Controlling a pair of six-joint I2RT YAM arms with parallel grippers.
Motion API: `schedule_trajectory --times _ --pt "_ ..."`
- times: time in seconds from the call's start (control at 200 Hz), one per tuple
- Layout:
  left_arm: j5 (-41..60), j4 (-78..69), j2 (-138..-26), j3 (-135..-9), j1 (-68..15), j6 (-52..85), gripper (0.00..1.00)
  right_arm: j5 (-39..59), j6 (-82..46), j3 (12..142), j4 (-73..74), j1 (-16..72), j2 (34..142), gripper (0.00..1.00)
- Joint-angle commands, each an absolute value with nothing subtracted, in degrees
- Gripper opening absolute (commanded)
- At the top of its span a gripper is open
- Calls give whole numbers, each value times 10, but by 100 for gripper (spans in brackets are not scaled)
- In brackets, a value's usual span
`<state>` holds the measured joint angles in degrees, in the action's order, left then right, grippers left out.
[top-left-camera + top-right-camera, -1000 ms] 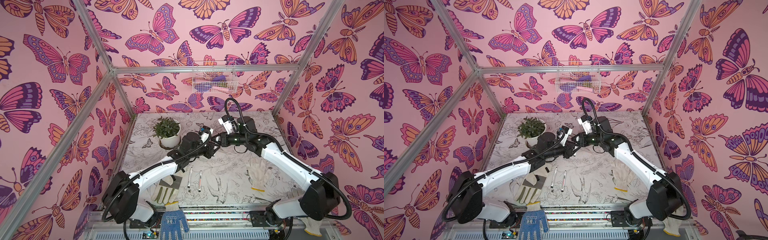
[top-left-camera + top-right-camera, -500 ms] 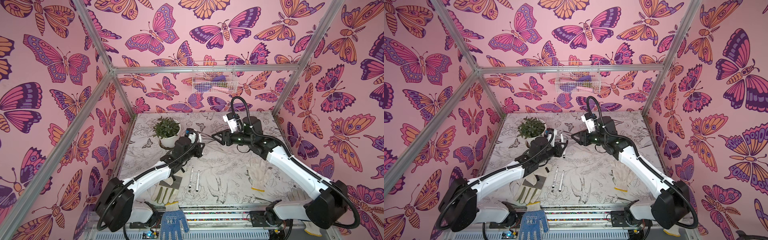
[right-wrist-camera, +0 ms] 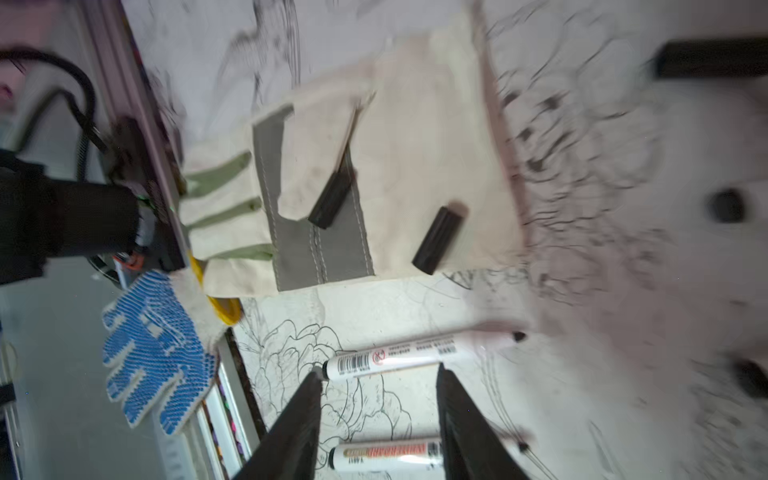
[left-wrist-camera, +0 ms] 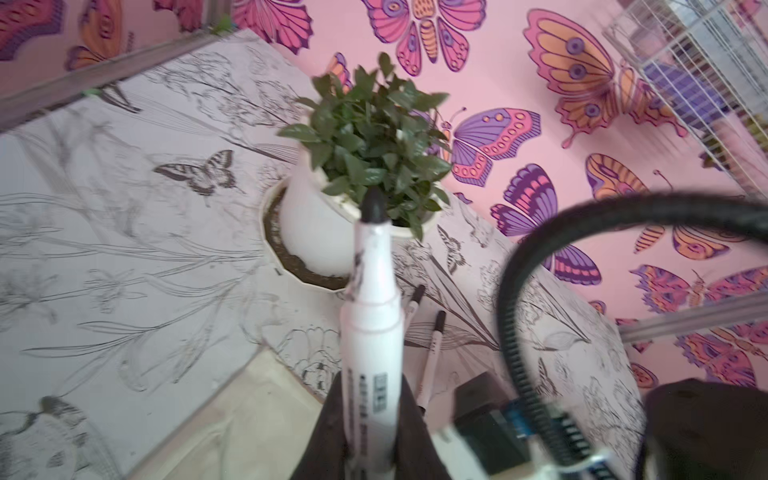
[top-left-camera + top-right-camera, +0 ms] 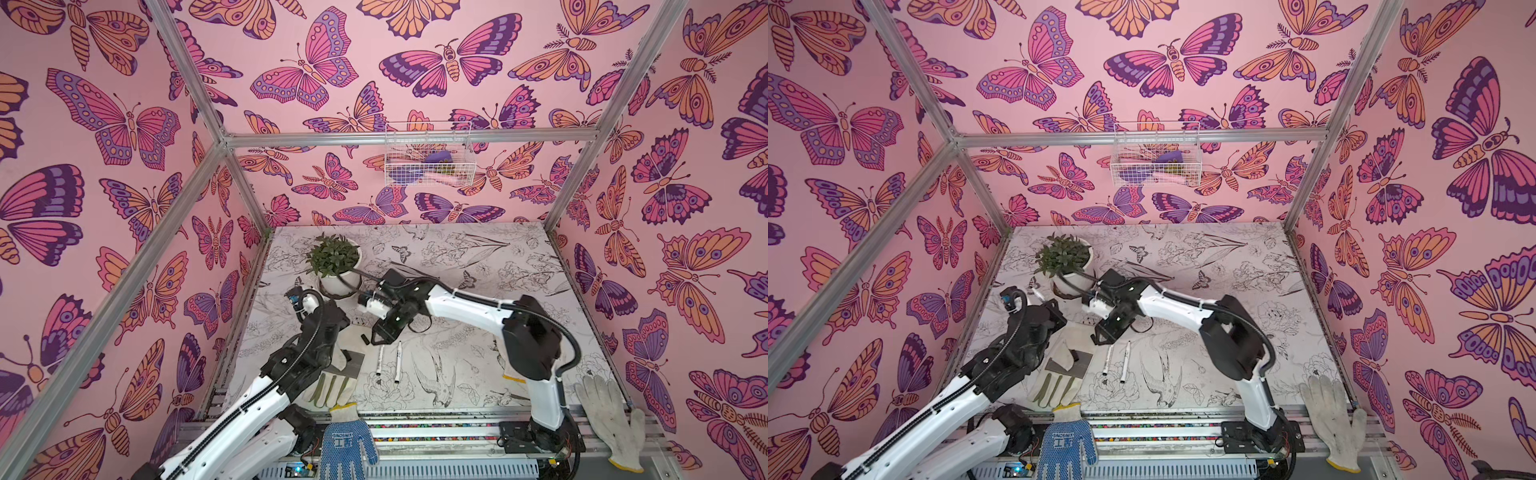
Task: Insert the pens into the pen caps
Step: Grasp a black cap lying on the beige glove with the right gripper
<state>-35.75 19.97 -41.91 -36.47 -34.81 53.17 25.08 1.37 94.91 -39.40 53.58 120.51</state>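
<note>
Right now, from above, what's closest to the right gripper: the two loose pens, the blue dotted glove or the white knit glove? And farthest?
1. two loose pens, on the table just before the right gripper.
2. blue dotted glove, front edge, leftward.
3. white knit glove, front right corner.

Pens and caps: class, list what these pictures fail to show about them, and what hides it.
- Held pen, left wrist view: rear end hidden between the left gripper's jaws.
- One table pen, right wrist view: partly hidden behind the right gripper's jaws.
- Dark blobs, same view: too blurred to call caps.
- Dark bar, same view: cut off by the edge.
</note>
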Motion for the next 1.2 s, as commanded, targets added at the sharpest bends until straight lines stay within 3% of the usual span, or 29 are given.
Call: schedule_trajectory --times 0.0,0.681,0.971,1.192 --pt "-408 289 -395 -353 -341 549 0 222 59 1010 -486 541 1239 47" --pt "-371 348 -327 -349 -338 510 0 162 24 1181 -512 561 1394 43" --pt "-353 355 -319 -357 -338 473 0 73 36 1194 -521 573 1414 29" --pt "-291 316 -333 -364 -338 399 0 80 30 1199 -504 568 1372 11"
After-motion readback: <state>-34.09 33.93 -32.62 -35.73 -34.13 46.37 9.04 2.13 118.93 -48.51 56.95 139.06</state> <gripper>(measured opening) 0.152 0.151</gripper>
